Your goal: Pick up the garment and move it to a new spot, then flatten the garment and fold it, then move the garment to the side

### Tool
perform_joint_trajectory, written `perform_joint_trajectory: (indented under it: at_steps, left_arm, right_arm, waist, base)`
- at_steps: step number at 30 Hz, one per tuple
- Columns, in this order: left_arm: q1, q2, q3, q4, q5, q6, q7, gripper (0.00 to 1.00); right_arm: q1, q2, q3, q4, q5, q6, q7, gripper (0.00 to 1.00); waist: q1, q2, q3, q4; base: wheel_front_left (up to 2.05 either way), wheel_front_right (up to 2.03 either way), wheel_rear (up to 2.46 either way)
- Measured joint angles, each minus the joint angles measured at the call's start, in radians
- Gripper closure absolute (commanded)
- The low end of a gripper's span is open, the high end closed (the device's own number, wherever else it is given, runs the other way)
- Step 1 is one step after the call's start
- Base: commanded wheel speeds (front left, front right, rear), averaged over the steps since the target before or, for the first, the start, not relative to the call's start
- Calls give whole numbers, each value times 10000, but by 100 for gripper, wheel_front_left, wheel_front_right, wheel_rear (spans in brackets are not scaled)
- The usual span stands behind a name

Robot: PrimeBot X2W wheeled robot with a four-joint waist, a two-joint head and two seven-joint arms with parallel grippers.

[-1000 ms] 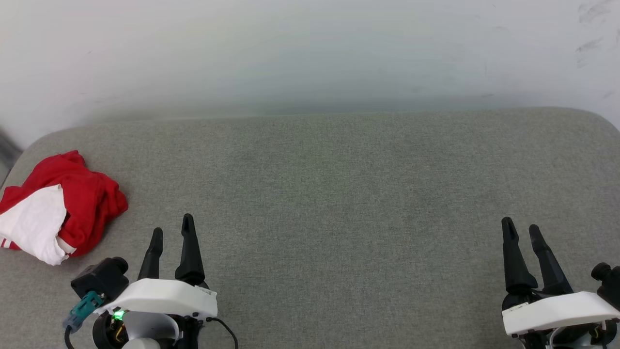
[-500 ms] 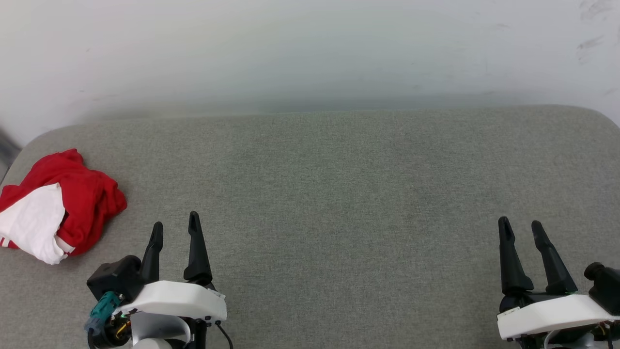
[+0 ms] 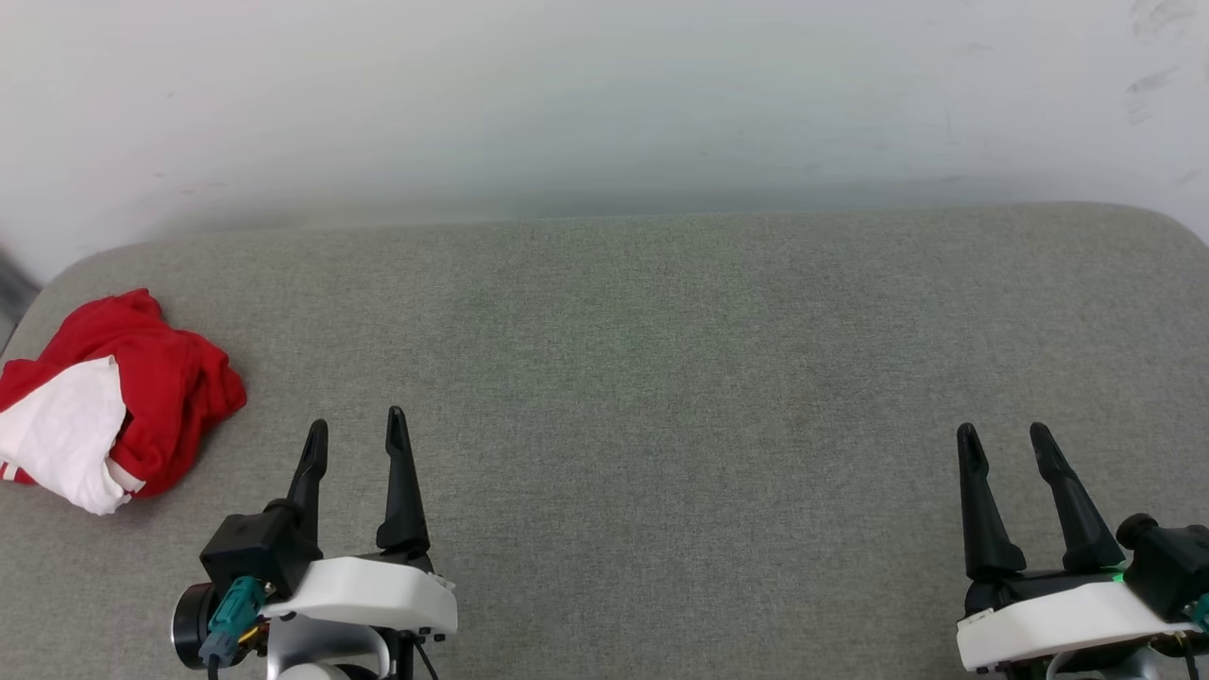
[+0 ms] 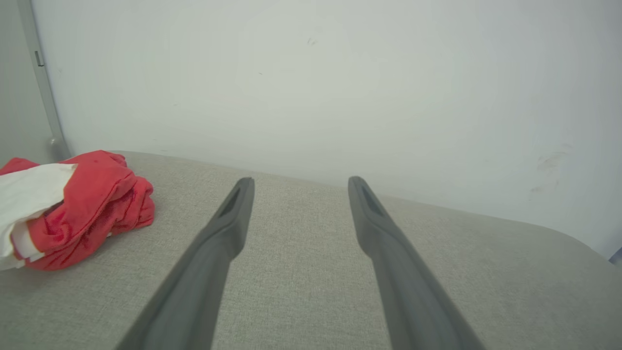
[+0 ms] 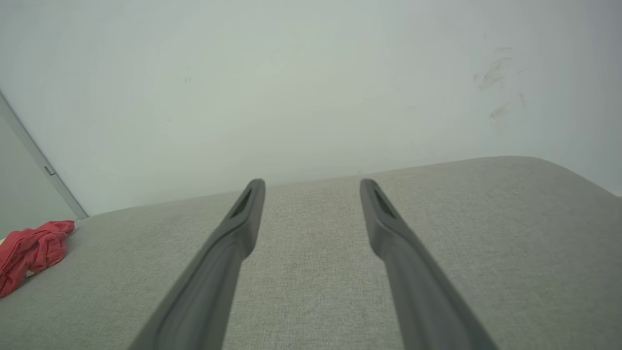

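Observation:
The garment (image 3: 113, 397) lies crumpled in a red heap with a white sleeve showing, at the far left edge of the grey surface. It also sits at the left of the left wrist view (image 4: 82, 204) and small at the far left of the right wrist view (image 5: 31, 253). My left gripper (image 3: 357, 430) hovers open near the front edge, to the right of the garment and apart from it, nothing between its fingers. At the lower right, my right gripper (image 3: 1003, 437) is open and empty too, far from the garment.
The grey padded surface (image 3: 661, 378) has rounded corners and ends at a white wall (image 3: 604, 94) behind it. A grey vertical strip (image 4: 41, 78) runs up the wall at the left, just beyond the garment.
My left gripper has shifted to the right and turned a little, its fingers now more upright. The right gripper has drifted slightly left. The garment lies as before.

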Motion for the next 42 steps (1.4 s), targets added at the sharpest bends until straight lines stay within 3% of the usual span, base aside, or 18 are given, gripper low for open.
perform_joint_trajectory:
  at_steps: [20, 36, 42]
  left_arm:
    - [184, -174, 167, -86, 1407, -604, -408, 0]
    - [253, -257, 399, -92, 2389, -849, -679, 0]
    - [254, -259, 382, -48, 2288, -842, -702, 0]
  right_arm:
    - [176, -2, -59, -339, -1204, 0, -407, 0]
    - [272, -2, -33, -380, -1360, 2, -677, 0]
    - [284, -4, -17, -284, -1127, 2, -698, 0]
  waist:
    - [0, 0, 85, -43]
    - [0, 0, 226, -24]
    - [0, 0, 248, 4]
  base:
    - [0, 0, 0]
    - [0, 0, 0]
    - [0, 0, 0]
